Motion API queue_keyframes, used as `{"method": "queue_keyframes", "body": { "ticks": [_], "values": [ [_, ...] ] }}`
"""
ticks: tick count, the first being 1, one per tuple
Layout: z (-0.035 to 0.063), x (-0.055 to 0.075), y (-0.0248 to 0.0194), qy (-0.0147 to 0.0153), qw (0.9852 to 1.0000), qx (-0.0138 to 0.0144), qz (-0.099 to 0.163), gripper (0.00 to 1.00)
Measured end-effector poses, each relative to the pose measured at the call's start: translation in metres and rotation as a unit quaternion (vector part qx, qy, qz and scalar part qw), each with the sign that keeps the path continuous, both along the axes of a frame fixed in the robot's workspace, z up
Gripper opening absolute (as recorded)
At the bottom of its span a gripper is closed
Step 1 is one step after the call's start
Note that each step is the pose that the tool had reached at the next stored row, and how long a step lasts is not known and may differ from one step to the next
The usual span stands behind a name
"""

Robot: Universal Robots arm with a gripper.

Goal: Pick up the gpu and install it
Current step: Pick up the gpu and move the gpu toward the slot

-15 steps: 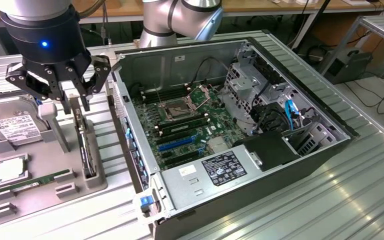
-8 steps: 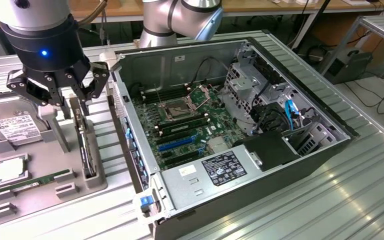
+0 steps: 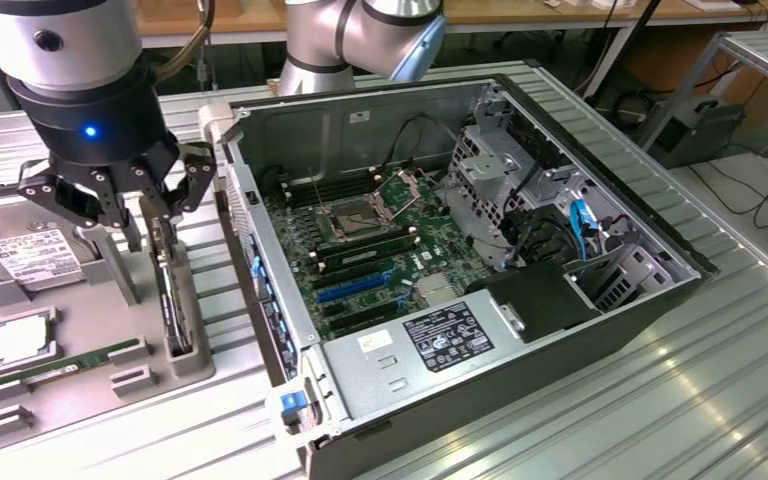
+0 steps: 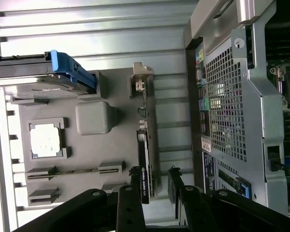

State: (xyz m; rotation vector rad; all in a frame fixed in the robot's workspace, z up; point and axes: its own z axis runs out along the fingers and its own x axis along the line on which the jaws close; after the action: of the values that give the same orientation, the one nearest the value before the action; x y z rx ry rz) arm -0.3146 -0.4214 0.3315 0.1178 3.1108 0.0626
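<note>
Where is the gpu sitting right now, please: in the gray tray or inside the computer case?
In the tray: the gpu stands on edge in a tray slot, outside the case, with the open gripper over it.

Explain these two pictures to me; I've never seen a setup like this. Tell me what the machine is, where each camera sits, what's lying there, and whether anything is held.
The machine is a robot arm ending in a fingered tool. One picture comes from a camera standing off the arm. The other comes from a camera on the wrist, looking down past the tool. On the metal table are an opened computer case and a grey tray of parts. The tray holds a hard drive, a processor chip, a green memory stick and the gpu, a black card standing on edge. The tool hangs open right over that card, and nothing is gripped.
</note>
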Motion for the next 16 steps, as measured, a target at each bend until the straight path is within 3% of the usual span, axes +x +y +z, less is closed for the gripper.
{"method": "queue_keyframes", "body": {
  "ticks": [9, 11, 14, 16],
  "values": [
    [-0.0191, -0.003, -0.0035, 0.0007, 1.0000, 0.0000, -0.001, 0.36],
    [-0.0228, -0.003, -0.0040, 0.0027, 1.0000, 0.0000, -0.001, 0.36],
    [-0.0315, -0.003, -0.0045, 0.0110, 0.9999, 0.0000, -0.001, 0.36],
    [-0.0379, -0.002, -0.0045, 0.0124, 0.9999, -0.0001, -0.001, 0.36]
  ]
}}
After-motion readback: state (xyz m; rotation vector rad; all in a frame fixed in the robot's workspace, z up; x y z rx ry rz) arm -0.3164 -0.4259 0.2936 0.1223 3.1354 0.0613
